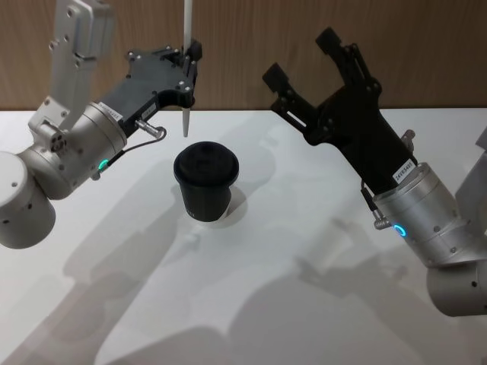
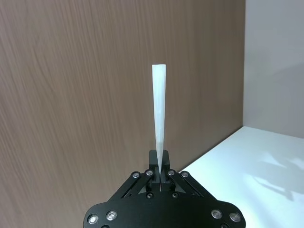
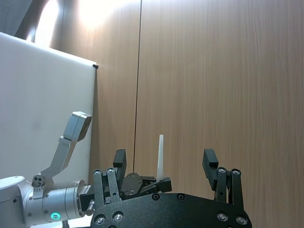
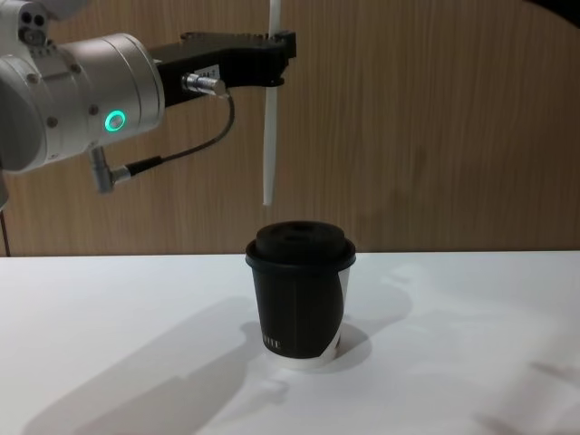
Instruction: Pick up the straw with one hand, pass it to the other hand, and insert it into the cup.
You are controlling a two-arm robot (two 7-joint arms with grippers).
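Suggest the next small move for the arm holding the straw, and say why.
Probably nudge the left gripper slightly rightward before lowering. It grips the straw upright, its lower tip hanging above the cup, seemingly left of the centre of the lid in the chest view. The right gripper is open, off to the right.

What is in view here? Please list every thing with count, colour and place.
flat table: one, white, before the robot.
wood-grain wall: one, brown, behind the table.
paper cup with domed plastic lid: one, black, standing mid-table.
thin straight straw: one, white, upright in the air, lower tip slightly above the cup.
left tool: one, black, shut on the straw above the cup.
right tool: one, black, open, raised right of the cup.
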